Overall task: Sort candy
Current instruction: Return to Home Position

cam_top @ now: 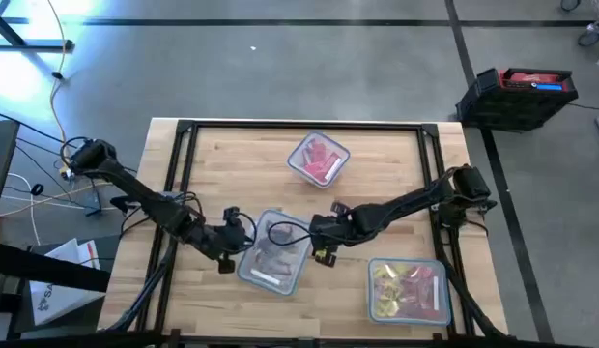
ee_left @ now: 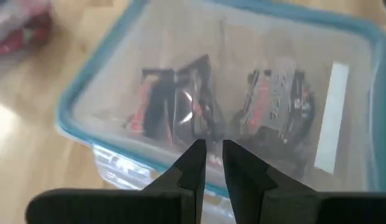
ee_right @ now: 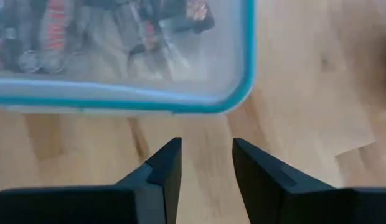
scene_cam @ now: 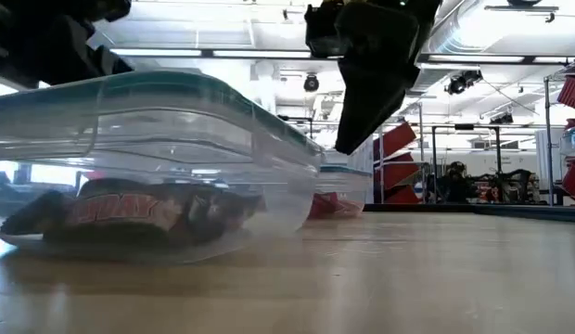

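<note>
Two hands (cam_top: pixel 225 253) (cam_top: pixel 326 246), three containers (cam_top: pixel 273 252) (cam_top: pixel 319 159) (cam_top: pixel 408 289)

Three clear tubs on the worktop (cam_top: pixel 213 145): one (cam_top: pixel 319 159) with red candy, one (cam_top: pixel 274 251) with dark bars, one (cam_top: pixel 408 289) with mixed yellow and pink.

dark bars (ee_left: pixel 180 106) blurred, one label readable in the low view
</note>
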Available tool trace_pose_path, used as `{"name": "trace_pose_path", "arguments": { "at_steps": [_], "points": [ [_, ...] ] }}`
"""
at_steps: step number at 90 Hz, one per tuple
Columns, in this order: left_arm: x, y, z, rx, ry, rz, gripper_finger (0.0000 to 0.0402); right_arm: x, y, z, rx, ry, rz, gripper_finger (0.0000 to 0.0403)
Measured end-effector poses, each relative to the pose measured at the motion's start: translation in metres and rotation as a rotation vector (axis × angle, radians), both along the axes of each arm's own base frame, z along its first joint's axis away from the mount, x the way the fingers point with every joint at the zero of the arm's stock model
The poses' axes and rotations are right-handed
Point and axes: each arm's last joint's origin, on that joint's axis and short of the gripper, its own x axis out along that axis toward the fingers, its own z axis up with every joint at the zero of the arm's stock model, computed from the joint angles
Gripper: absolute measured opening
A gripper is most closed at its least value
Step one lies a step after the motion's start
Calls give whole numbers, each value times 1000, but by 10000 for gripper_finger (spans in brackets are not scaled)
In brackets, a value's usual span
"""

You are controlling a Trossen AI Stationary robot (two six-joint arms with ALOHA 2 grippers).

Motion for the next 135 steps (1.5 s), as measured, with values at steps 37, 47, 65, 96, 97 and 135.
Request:
{"name": "trace_pose_path", "arguments": {
  "at_steps": [37, 47, 65, 96, 97, 135],
  "points": [
    [-13, 14, -35, 72, 43, 113, 39, 13, 44, -28, 100, -80, 68, 114],
    [-6, 10, -39, 25, -44, 87, 39, 20, 44, -39, 95, -99, 89, 114],
    [0, 8, -48, 6, -21, 86, 39, 23, 32, -42, 70, -78, 93, 114],
    [-4, 9, -44, -9, 62, 33, 39, 23, 21, -43, 27, -55, 54, 114],
    [-5, 9, -43, -8, 71, 32, 39, 23, 20, -43, 26, -57, 52, 114],
    [-14, 14, -30, -5, 178, 60, 39, 27, 20, -40, 23, -101, 49, 114]
  ]
}}
